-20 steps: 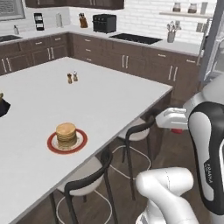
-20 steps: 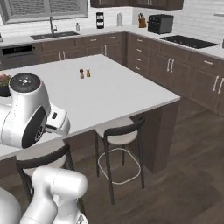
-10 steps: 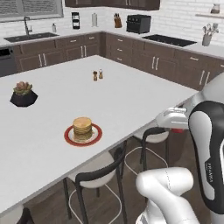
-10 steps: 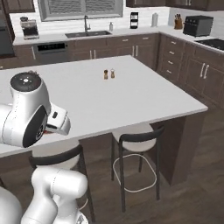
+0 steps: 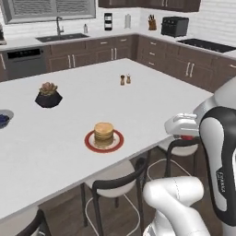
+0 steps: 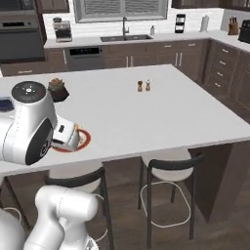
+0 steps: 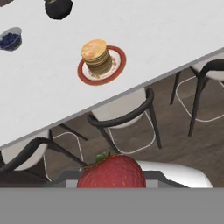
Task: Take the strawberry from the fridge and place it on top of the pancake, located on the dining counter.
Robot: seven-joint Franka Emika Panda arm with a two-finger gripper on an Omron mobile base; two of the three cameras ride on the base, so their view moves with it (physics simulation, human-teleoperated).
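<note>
The white dining counter (image 5: 138,101) spreads wide across a dark-wood kitchen, with 3 dark-framed stools (image 5: 120,182) tucked under its near edge, a dark potted plant (image 5: 48,95) toward the far left, and 2 small shakers (image 5: 125,79) near its middle. On the counter, close to the near edge, the pancake (image 5: 103,132) stack stands on its red-rimmed plate (image 5: 92,144); a small bowl of blueberries (image 7: 11,38) sits well apart to the left. The gripper (image 5: 182,125) hangs off the counter's edge, out over the stools, to the right of the plate in the left base view. In the hand view the strawberry (image 7: 112,170) fills the space right at the fingers, green cap turned away from the camera. The fingers themselves are visible on both sides of it, and the berry's place between them suggests they are clamped on it. From the berry, the pancake lies ahead and a little left, up on the counter and still well apart. The coming move looks like a reach forward over the edge to bring the berry above the stack.
</note>
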